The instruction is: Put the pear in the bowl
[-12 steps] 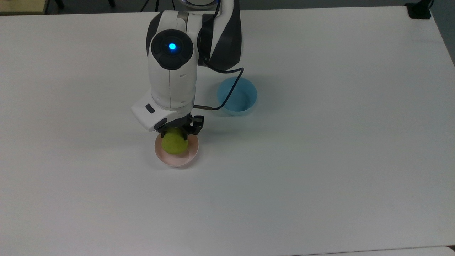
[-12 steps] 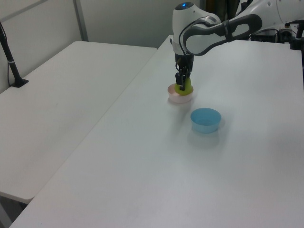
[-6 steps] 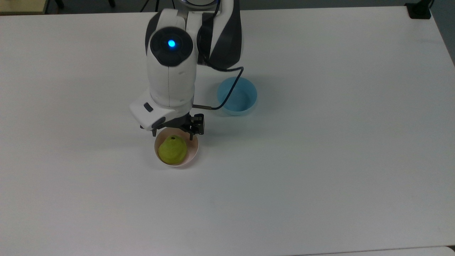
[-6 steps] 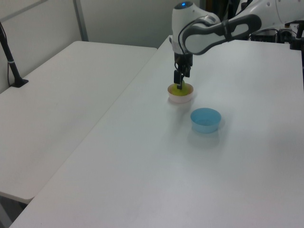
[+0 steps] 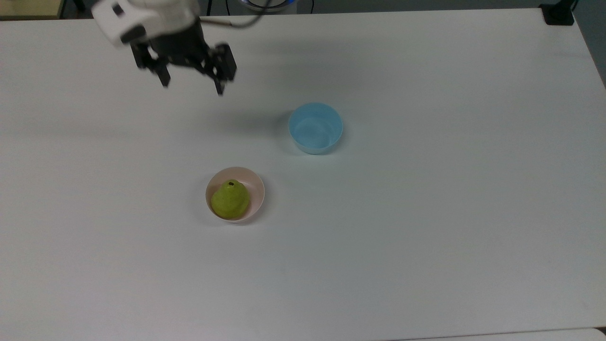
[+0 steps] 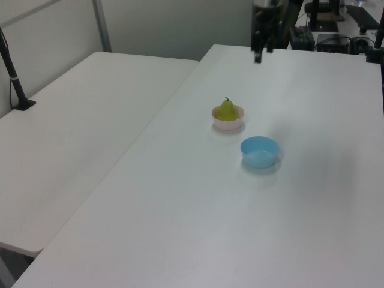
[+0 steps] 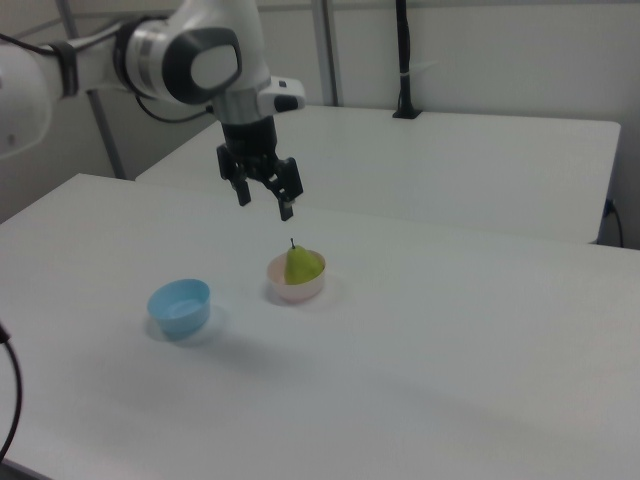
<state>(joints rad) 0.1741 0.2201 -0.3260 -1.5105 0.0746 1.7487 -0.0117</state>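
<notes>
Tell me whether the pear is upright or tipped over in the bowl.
Upright. The pear sits on its wide base in the pink bowl, narrow top and stem pointing up in the left and right views.

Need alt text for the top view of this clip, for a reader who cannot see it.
A yellow-green pear sits upright inside a pale pink bowl on a white table. An empty light blue bowl stands apart from it, toward the top view's upper right. The robot's gripper hangs with fingers open near the top view's upper left, holding nothing.
</notes>
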